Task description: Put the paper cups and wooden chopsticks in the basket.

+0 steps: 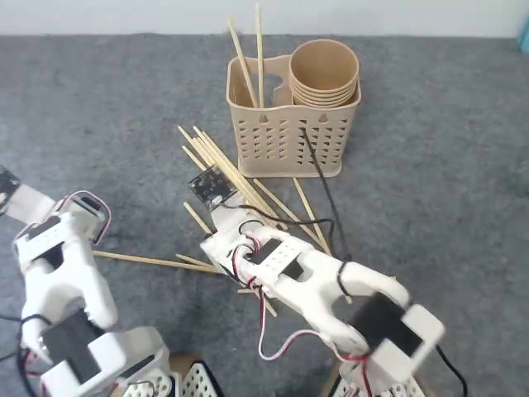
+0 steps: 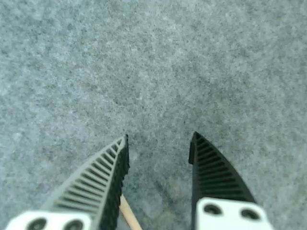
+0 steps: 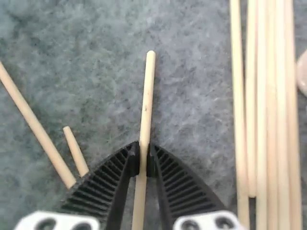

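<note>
Starting at the near edge, we find the left end effector (image 2: pixel 160 139) toward the left edge of the bench (image 1: pixel 438 165). Its fingers are spread with nothing between them, and a chopstick end (image 2: pixel 128 213) lies beneath one finger. Further in, the right end effector (image 3: pixel 144 151) is pinching a single chopstick (image 3: pixel 147 96) at mid-bench, just beside the loose chopsticks (image 1: pixel 211 149) fanned out on the bench. Toward the far edge stands the basket (image 1: pixel 289 136), holding the stacked paper cups (image 1: pixel 324 70) and two standing chopsticks (image 1: pixel 259 50).
</note>
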Available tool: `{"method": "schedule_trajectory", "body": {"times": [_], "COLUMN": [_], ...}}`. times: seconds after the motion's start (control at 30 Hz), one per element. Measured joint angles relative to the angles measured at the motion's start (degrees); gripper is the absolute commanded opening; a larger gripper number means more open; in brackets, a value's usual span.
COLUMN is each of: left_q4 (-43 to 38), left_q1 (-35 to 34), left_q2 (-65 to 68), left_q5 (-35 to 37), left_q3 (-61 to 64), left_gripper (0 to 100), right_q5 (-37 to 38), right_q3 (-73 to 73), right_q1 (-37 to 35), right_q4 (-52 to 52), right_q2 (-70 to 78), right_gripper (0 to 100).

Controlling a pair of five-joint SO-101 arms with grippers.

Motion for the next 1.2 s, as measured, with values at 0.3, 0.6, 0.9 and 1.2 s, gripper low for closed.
{"method": "schedule_trajectory", "body": {"times": [0.3,0.6,0.9,1.2], "left_q4": [0.0,0.0,0.0,0.0], "left_q1": [0.0,0.0,0.0,0.0], "left_q2": [0.0,0.0,0.0,0.0], "left_q5": [0.0,0.0,0.0,0.0], "left_q3": [0.0,0.0,0.0,0.0], "left_gripper": [20,20,20,20], "right_q5": [-0.9,-0.9,-0.9,-0.9], "right_q3": [5.2,5.7,5.7,-0.3], "right_q1": [5.0,12.1,20.9,22.2], "right_q4": [9.8,-4.7,-34.1,-46.9], "right_q2": [-30.2,-54.3,-55.4,-47.0], "right_gripper": [0.6,0.6,0.6,0.6]}}
